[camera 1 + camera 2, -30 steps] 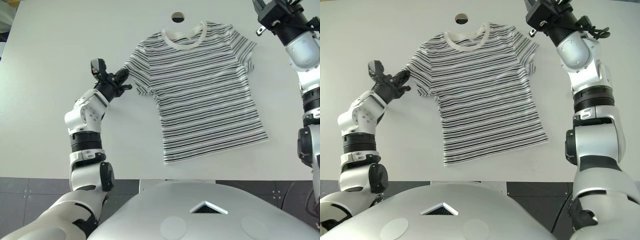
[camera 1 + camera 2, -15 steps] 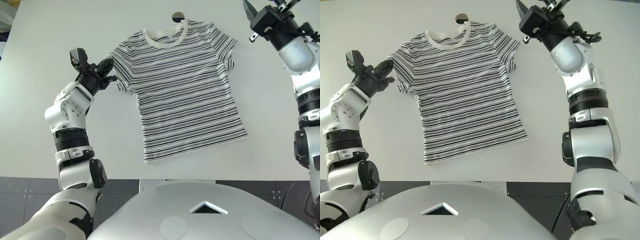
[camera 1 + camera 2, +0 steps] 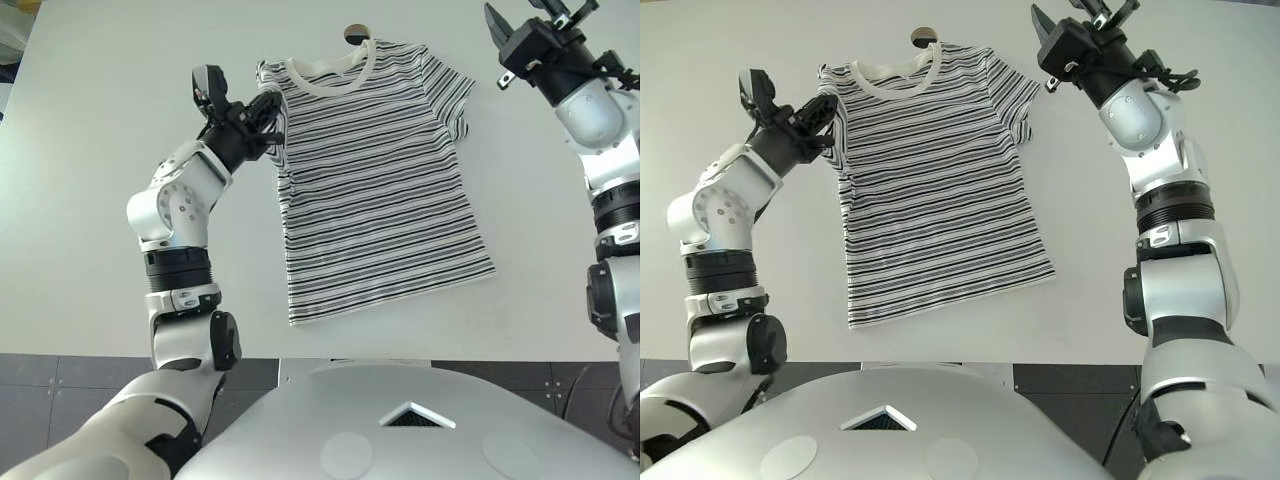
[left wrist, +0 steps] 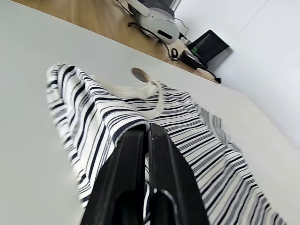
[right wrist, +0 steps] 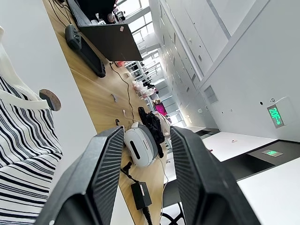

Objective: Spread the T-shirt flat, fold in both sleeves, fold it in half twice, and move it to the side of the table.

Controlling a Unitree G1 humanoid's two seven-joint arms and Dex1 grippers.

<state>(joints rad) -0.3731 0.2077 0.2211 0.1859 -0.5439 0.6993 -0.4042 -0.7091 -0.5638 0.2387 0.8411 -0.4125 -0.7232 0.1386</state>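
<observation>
White tabletop point(image 3: 100, 250) fills the scene, with an office of desks and cables visible beyond it in the wrist views. A black-and-white striped T-shirt point(image 3: 380, 190) lies face up near the middle of the table. Its pale collar point(image 3: 330, 72) points to 12 o'clock and its hem to 6 o'clock. A small round cable hole point(image 3: 355, 33) in the table sits just beyond the collar.

The left gripper point(image 3: 268, 108) is at the shirt's 10 o'clock corner. Its two black fingers are pressed together on the edge of the left sleeve point(image 4: 93, 108), and the fabric drapes up and over them, lifted off the table. That sleeve is drawn in over the chest, so the shirt's 9 o'clock side forms a fairly straight line.

The right gripper point(image 3: 1072, 25) hangs in the air at about 1 o'clock, above the table and apart from the cloth. Its fingers are spread and hold nothing. The right sleeve point(image 3: 450, 95) lies flat, sticking out toward 3 o'clock.

The step in hand appears to be the first sleeve fold. The body looks spread well enough, with a slight slant in the hem. The next move probably calls for laying the pinched sleeve down flat on the chest and letting go. After that the right gripper would need to come down on the right sleeve and fold it in toward 9 o'clock. Both half folds and the move to the table's side are not yet done.
</observation>
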